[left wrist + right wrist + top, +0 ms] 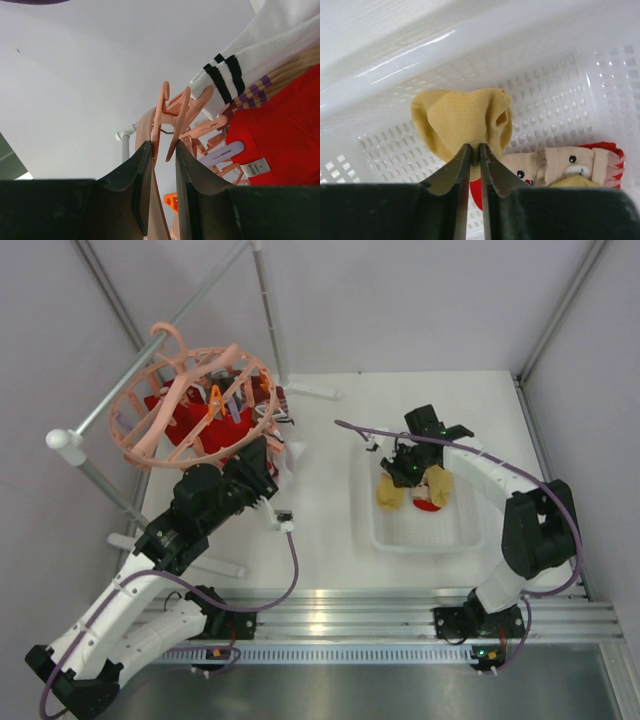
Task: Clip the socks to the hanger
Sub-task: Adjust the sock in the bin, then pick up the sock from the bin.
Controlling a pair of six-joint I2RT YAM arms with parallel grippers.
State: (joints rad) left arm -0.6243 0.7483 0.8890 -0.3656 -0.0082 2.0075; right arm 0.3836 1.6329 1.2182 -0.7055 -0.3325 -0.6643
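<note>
Right claw [475,149] pinches yellow sock [455,120] in basket [560,95] | left claw [163,145] clamps hanger clip [161,115] beside striped sock [270,45]

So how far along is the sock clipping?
Done: white striped sock and red socks hang from the hanger. In hand: left gripper grips a clip; right gripper pinches the mustard sock in the basket. Left: clipping it, then the bear-patterned sock.

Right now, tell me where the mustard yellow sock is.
The mustard yellow sock is pinched in the right gripper, inside the white basket on the right side of the table in the top view, beside the red-and-beige sock.
</note>
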